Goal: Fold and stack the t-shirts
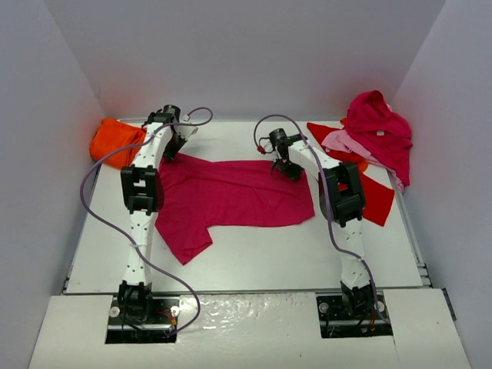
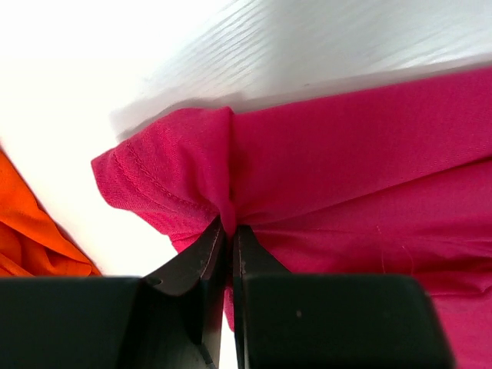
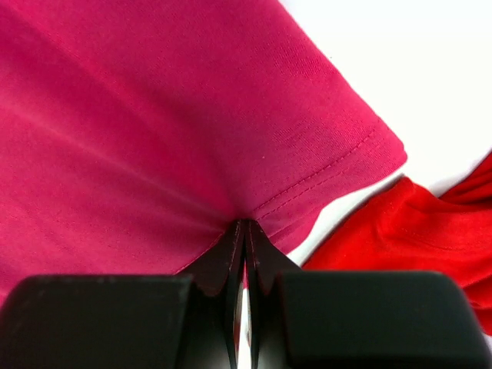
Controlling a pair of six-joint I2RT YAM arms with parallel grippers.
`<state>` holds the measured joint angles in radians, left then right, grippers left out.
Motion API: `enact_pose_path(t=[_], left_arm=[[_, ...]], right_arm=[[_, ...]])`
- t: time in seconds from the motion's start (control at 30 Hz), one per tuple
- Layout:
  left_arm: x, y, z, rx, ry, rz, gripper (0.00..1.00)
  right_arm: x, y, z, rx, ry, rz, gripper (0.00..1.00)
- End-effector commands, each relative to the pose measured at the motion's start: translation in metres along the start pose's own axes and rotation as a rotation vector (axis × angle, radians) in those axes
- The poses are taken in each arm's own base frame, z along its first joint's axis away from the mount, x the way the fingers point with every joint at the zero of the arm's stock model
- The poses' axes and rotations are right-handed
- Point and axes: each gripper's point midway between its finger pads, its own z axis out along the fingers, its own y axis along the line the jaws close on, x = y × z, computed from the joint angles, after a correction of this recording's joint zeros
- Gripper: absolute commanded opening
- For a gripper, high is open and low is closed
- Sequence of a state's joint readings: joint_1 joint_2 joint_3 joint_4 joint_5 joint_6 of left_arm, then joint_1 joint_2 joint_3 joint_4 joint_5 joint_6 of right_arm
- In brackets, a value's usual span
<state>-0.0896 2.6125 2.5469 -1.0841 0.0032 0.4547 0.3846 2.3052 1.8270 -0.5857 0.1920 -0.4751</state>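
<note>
The left arm and the right arm rise from the near edge of a white table and reach away toward the back wall. Between them, a magenta t-shirt lies spread flat across the middle of the table, with one flap of cloth trailing toward the near left. At the shirt's far left corner is the left gripper. Its two black fingers are pressed together on a bunched fold of the magenta cloth, beside a stitched hem. At the shirt's far right corner is the right gripper, its fingers likewise clamped tight on a pinch of the same shirt, just inside a stitched hem. Just to the right of that grip, a bright red t-shirt lies flat on the table, partly under the right arm. In the far left corner, a crumpled orange t-shirt sits near the left gripper. In the far right corner, a crimson t-shirt is heaped on a light pink t-shirt, which overlaps the red one.
</note>
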Motion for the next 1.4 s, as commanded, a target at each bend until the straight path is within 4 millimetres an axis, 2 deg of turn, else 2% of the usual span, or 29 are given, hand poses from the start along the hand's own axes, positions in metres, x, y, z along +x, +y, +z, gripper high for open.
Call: enact_pose_path(t=[0.0, 0.13, 0.27, 0.43, 0.57, 0.83, 1.0, 1.03, 1.1, 1.23, 1.3, 1.37], left_arm=[[-0.019, 0.039, -0.059, -0.116, -0.125, -0.075, 0.00], [-0.019, 0.038, -0.058, -0.113, -0.125, -0.075, 0.00], [-0.015, 0.040, -0.054, -0.121, -0.107, -0.077, 0.00], [0.002, 0.049, -0.048, -0.123, -0.068, -0.101, 0.00], [0.011, 0.065, -0.054, -0.135, -0.074, -0.141, 0.00], [0.043, 0.115, -0.077, -0.195, -0.083, -0.247, 0.00], [0.054, 0.139, -0.096, -0.240, -0.110, -0.322, 0.01], [0.056, 0.142, -0.097, -0.242, -0.111, -0.329, 0.05], [0.057, 0.143, -0.103, -0.231, -0.127, -0.349, 0.28], [0.053, 0.136, -0.106, -0.216, -0.137, -0.335, 0.31], [0.048, 0.131, -0.109, -0.204, -0.151, -0.331, 0.39], [0.044, 0.129, -0.113, -0.195, -0.168, -0.333, 0.55]], right_arm=[[0.034, 0.036, 0.012, -0.099, 0.112, -0.061, 0.00], [0.017, 0.033, 0.000, -0.081, 0.063, -0.051, 0.00], [0.016, 0.017, -0.004, 0.001, 0.092, -0.049, 0.00], [0.052, 0.021, 0.016, -0.010, 0.199, -0.077, 0.00], [0.078, 0.018, 0.031, -0.007, 0.276, -0.071, 0.00], [0.109, -0.013, 0.034, 0.064, 0.352, -0.015, 0.00], [0.123, -0.016, 0.035, 0.068, 0.382, -0.004, 0.00], [0.123, -0.015, 0.036, 0.067, 0.384, -0.005, 0.00], [0.126, -0.013, 0.038, 0.068, 0.389, 0.000, 0.00], [0.108, -0.023, 0.025, 0.102, 0.324, 0.027, 0.00], [0.093, -0.037, 0.013, 0.138, 0.277, 0.050, 0.00], [0.085, -0.044, 0.006, 0.168, 0.259, 0.049, 0.00]])
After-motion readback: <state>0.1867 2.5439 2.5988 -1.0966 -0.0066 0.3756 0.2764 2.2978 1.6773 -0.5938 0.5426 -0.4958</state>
